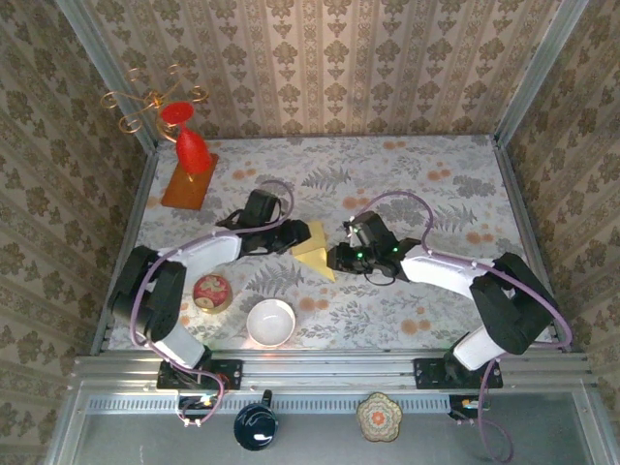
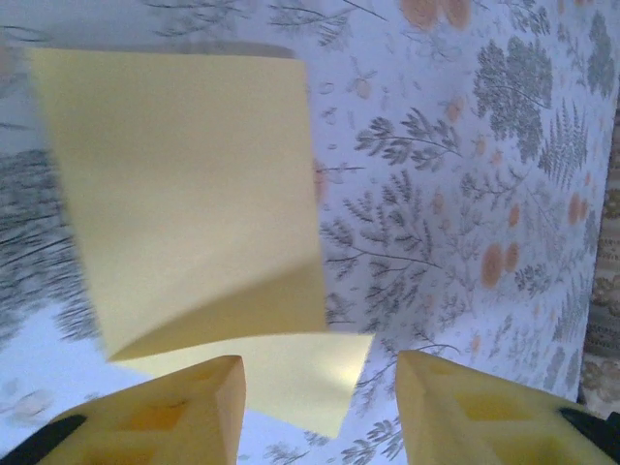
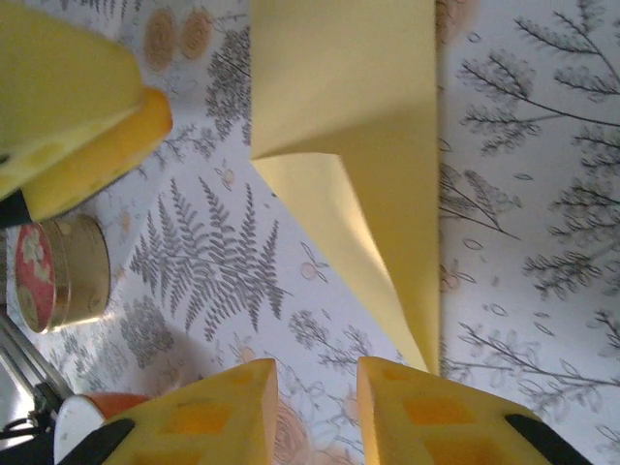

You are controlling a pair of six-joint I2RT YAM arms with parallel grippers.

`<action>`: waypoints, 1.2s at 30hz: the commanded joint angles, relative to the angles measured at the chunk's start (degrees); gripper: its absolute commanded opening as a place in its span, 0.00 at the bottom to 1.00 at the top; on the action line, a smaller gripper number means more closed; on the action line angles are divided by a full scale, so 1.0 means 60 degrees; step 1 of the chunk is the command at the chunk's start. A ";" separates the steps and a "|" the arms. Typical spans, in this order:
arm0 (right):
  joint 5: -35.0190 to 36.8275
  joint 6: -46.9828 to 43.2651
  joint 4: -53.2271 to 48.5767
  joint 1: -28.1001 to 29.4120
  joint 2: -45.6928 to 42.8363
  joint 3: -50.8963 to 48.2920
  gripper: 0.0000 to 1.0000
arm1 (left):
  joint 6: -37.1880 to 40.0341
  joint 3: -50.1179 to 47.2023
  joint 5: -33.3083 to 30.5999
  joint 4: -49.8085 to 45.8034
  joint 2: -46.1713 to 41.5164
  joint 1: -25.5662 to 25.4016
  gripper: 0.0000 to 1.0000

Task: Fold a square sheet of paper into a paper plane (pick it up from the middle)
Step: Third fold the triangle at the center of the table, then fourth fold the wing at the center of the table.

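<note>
paper sheet (image 1: pixel 315 250) lay on the floral table cloth (image 1: pixel 426 194) mid-table, between the two grippers. it was folded over on itself, and one layer stuck out from under the other. in the right wrist view the paper sheet (image 3: pixel 358 126) tapered to a sharp point near the fingertips, with one flap curling up off the cloth.

left gripper (image 1: pixel 291 238) sat at the sheet's left edge. in its own view the left gripper (image 2: pixel 320 412) had its jaws well apart and nothing pinched. a corner of the lower layer of the paper sheet (image 2: pixel 184 194) lay in the gap, close to one finger (image 2: pixel 165 417).

right gripper (image 1: pixel 335 258) sat at the sheet's right edge. in the wrist view the right gripper (image 3: pixel 315 412) had its jaws slightly apart, a narrow gap with bare cloth showing through. the paper's point ended just beside one finger (image 3: pixel 436 417); couldn't tell if it touched.

red round tin (image 1: pixel 211 292) and white bowl (image 1: pixel 270 322) sat near the left arm, apart from the paper. orange-brown board (image 1: pixel 190 180) was at the far left corner.
</note>
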 commanded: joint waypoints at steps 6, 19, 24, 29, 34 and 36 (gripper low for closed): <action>0.0575 0.0475 0.0435 0.0288 0.0962 0.0592 0.34 | -0.0733 -0.1400 -0.0268 0.0320 -0.1059 0.0338 0.59; -0.0141 0.0718 0.0948 -0.0247 0.2620 0.1312 0.34 | -0.1612 -0.1052 -0.0051 0.0585 0.0036 0.0059 0.60; -0.0502 0.0827 0.1247 -0.0441 0.2934 0.1086 0.34 | -0.1884 -0.0954 0.0182 0.0782 0.0532 -0.0050 0.53; -0.0600 0.0799 0.1312 -0.0619 0.2963 0.0871 0.33 | -0.2198 -0.0772 0.0238 0.0917 0.0877 -0.0117 0.41; -0.0689 0.0751 0.1358 -0.0779 0.2967 0.0669 0.32 | -0.2360 -0.0599 0.0297 0.1017 0.1164 -0.0117 0.35; -0.0694 0.0743 0.1385 -0.0795 0.2975 0.0611 0.32 | -0.2425 -0.0566 0.0374 0.1168 0.1273 -0.0109 0.33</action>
